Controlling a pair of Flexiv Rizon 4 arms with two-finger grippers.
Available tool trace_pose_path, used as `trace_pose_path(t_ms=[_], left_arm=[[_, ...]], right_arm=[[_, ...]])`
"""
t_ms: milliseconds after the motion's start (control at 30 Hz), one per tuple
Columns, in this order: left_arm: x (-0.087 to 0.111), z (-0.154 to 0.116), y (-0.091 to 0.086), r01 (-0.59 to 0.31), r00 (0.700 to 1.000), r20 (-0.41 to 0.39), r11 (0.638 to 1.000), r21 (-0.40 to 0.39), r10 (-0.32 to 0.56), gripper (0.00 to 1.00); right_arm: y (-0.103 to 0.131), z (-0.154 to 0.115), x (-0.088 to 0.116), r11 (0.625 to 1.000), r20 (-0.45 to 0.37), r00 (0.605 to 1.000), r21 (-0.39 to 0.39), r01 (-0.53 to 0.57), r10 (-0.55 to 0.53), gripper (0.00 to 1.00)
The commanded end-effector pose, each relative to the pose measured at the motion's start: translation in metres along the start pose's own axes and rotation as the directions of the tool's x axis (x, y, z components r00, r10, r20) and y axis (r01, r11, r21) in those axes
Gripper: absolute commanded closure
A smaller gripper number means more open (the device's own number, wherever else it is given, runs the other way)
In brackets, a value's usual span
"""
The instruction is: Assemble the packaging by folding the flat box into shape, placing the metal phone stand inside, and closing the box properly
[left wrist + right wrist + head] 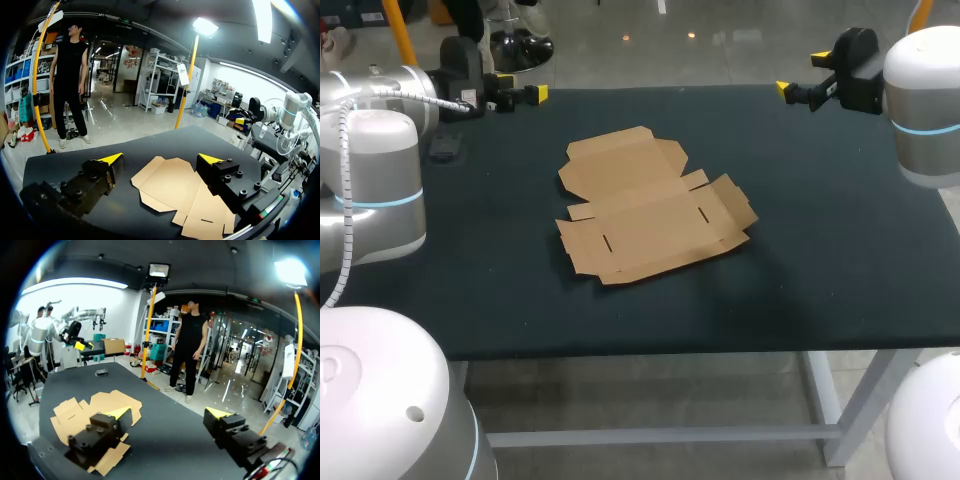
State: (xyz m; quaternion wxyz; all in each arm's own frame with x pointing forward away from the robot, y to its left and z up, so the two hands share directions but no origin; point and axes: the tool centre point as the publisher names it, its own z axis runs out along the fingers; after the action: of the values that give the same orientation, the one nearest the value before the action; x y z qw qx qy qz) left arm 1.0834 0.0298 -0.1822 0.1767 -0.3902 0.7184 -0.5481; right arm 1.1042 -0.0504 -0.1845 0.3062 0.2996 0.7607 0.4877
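The flat brown cardboard box [655, 210] lies unfolded in the middle of the dark table, flaps spread. A small dark object [447, 148], possibly the phone stand, rests near the far left edge and also appears as a small dark object [101, 372] in the right wrist view. My left gripper [525, 97] hovers open at the far left corner, well away from the box. My right gripper [802, 73] hovers open at the far right corner. In the left wrist view the cardboard [175, 190] lies ahead of the open left gripper [161, 159]. In the right wrist view the cardboard [75, 412] lies beside the open right gripper [168, 412], nothing between its fingers.
The dark table top [820, 270] stretches wide around the box on all sides. Its front edge runs along the near side, with the metal table frame [825, 405] below it.
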Motion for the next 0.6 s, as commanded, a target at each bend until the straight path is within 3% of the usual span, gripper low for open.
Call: trace_pose_path(t_ms=[33,600], left_arm=[[0.0,0.0,0.0,0.0,1.0,0.0,1.0,0.0,0.0,0.0],[0.0,0.0,0.0,0.0,1.0,0.0,1.0,0.0,0.0,0.0]], right_arm=[[0.0,0.0,0.0,1.0,0.0,1.0,0.0,0.0,0.0,0.0],[0.0,0.0,0.0,1.0,0.0,1.0,0.0,0.0,0.0,0.0]])
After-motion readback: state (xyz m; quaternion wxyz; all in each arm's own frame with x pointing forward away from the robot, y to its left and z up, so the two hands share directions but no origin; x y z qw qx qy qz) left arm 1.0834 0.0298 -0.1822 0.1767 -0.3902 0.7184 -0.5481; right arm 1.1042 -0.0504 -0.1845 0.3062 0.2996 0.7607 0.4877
